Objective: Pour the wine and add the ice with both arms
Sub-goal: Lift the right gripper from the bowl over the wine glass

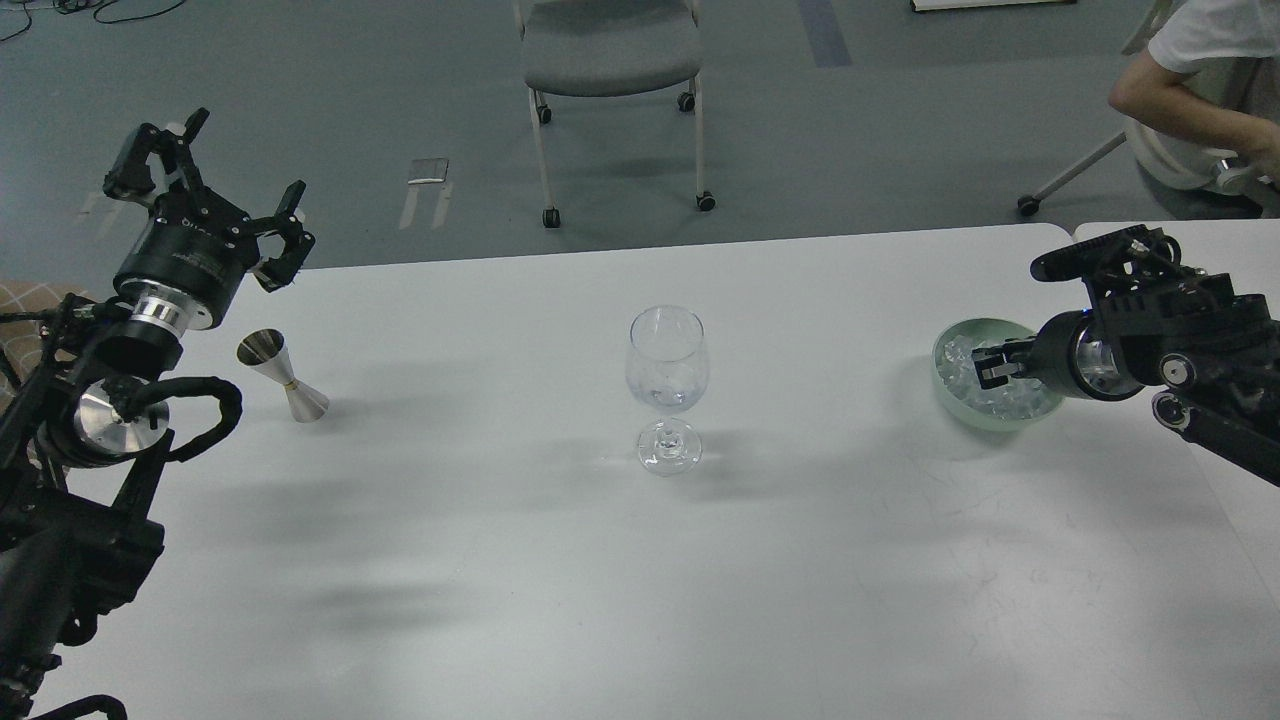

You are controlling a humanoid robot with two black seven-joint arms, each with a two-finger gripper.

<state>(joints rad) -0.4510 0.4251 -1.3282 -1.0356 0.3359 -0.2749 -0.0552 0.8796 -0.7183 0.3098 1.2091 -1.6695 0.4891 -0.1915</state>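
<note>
A clear wine glass (667, 360) stands at the table's middle. Its bowl looks empty. A heap of clear ice cubes (1005, 398) fills a pale green bowl (952, 337) at the right. My right gripper (990, 368) reaches in from the right with its tip just over the ice. Its fingers are nearly closed. My left gripper (215, 190) is open and empty, raised at the far left, behind a steel jigger (283, 375) on the table.
The white table (640, 580) meets a second table (1230, 235) at the far right. A grey wheeled chair (612, 50) stands beyond the far edge. A seated person (1200, 90) is at the top right.
</note>
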